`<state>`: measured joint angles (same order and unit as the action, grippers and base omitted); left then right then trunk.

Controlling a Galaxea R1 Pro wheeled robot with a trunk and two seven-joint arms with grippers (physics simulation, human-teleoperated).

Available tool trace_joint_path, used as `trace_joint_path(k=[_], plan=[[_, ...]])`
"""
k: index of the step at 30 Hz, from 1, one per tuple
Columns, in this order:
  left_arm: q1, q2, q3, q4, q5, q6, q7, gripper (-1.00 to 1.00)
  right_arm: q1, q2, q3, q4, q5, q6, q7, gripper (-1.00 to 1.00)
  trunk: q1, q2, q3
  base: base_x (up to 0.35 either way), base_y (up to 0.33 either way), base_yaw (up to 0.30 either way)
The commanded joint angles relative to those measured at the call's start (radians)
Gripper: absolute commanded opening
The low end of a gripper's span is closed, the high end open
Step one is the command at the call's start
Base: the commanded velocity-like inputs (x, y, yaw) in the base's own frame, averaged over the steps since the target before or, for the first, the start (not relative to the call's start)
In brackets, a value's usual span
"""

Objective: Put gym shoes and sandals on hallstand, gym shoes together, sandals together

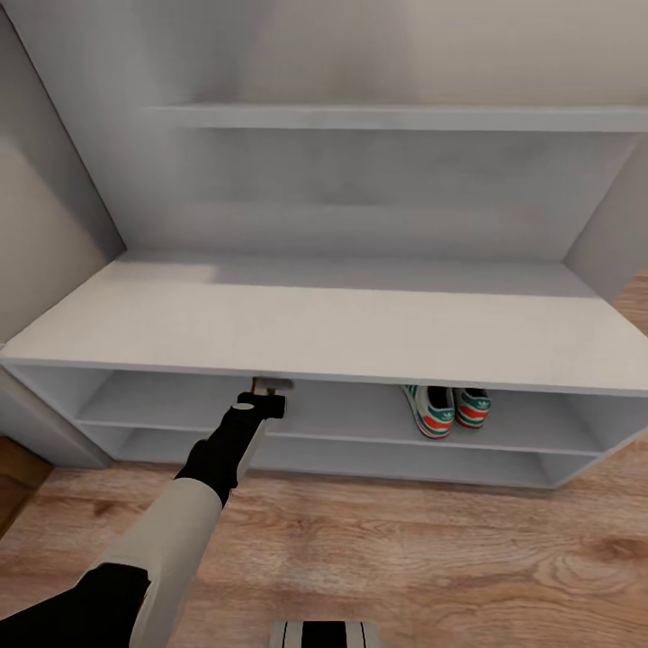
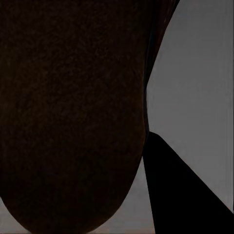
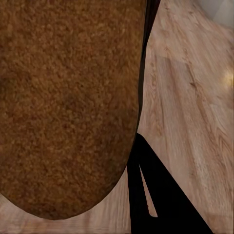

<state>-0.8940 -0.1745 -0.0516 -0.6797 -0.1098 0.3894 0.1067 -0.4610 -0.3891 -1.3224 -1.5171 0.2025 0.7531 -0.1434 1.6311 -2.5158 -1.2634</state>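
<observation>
The hallstand [image 1: 342, 324] stands straight ahead, pale grey with a long bench top and two lower tiers. Both gym shoes [image 1: 430, 409] [image 1: 472, 407] sit side by side on the middle tier, right of centre, heels toward me. My left gripper [image 1: 269, 388] reaches in under the bench top's front edge, left of the shoes, its fingertips hidden. Its wrist view shows a dark brown sandal [image 2: 68, 112] close up beside one black finger [image 2: 180, 195], shaded by the shelf. My right gripper holds the other sandal [image 3: 63, 97], sole toward the camera, above the corridor floor [image 3: 195, 97].
A wall runs along the left of the hallstand [image 1: 45, 225]. An upper ledge [image 1: 396, 117] crosses the back panel. Wood-plank floor [image 1: 405, 558] stretches in front of the rack, with my base [image 1: 324, 634] at its near edge.
</observation>
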Motion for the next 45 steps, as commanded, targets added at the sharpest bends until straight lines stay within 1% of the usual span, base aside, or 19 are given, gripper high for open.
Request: trace_joint_path(k=[1, 13, 14, 29, 36, 45], plan=[[0.0, 0.0, -0.002, -0.001, -0.013, 0.007, 0.002, -1.0, -0.001, 0.0, 0.0, -0.001, 0.002, 0.006, -0.002, -1.0, 0.0, 0.0, -0.001, 0.069, 0.285, 0.0], [0.0, 0.0, -0.002, 0.001, -0.013, 0.006, 0.002, -1.0, -0.001, 0.0, 0.0, -0.001, 0.002, 0.006, -0.002, -1.0, 0.0, 0.0, -0.001, 0.011, 0.046, 0.0], [0.0, 0.0, -0.002, 0.002, -0.013, 0.007, 0.002, 1.0, -0.001, 0.0, 0.0, -0.001, 0.002, 0.006, -0.002, -1.0, 0.0, 0.0, -0.001, 0.0, 0.001, 0.0], [0.001, 0.0, -0.002, 0.003, -0.014, 0.005, 0.002, 1.0, -0.001, 0.0, 0.0, -0.001, 0.002, 0.006, -0.002, -1.0, 0.0, 0.0, -0.001, -0.003, 0.0, 0.0], [0.003, 0.0, -0.001, 0.003, -0.014, 0.002, 0.001, 1.0, -0.001, 0.0, 0.0, -0.001, 0.002, 0.006, -0.004, -1.0, 0.0, 0.0, -0.001, -0.266, 0.027, 0.0], [0.01, 0.0, -0.001, 0.003, -0.014, -0.028, 0.001, 1.0, -0.001, 0.002, 0.0, -0.001, 0.002, 0.006, -0.004, -1.0, 0.0, 0.0, -0.001, -0.332, 0.069, 0.0]])
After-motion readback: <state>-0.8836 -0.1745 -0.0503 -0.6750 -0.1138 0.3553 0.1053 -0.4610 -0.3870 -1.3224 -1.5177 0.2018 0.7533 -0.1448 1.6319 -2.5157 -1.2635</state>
